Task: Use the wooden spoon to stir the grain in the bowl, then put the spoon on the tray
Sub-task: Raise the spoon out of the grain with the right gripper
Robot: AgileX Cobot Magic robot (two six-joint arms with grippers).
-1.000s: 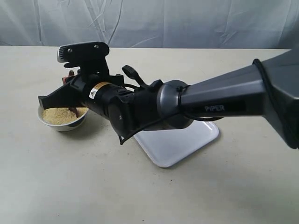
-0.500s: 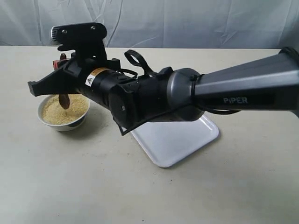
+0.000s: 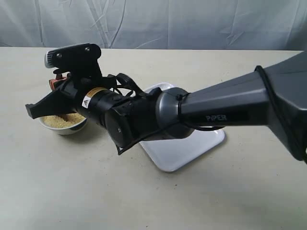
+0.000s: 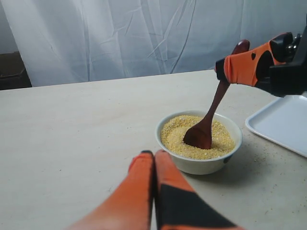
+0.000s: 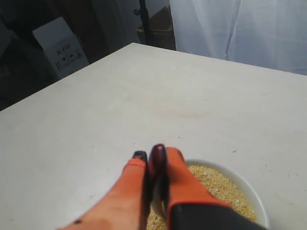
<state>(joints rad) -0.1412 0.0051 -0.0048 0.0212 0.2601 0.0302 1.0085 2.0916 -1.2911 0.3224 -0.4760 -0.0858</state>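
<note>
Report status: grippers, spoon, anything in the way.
Right gripper shut on wooden spoon; left gripper shut, empty. Scoop in the grain, in the bowl. Nothing seen between bowl and tray.

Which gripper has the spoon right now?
The right gripper: it is shut on the wooden spoon, whose scoop sits in the grain in the bowl. The left gripper is shut on nothing.

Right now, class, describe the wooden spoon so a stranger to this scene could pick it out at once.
Start at the big white tray; beside it stands a small white bowl of yellowish grain. The wooden spoon leans in that grain, handle clamped by the right gripper. It alone is dark reddish-brown and glossy.
</note>
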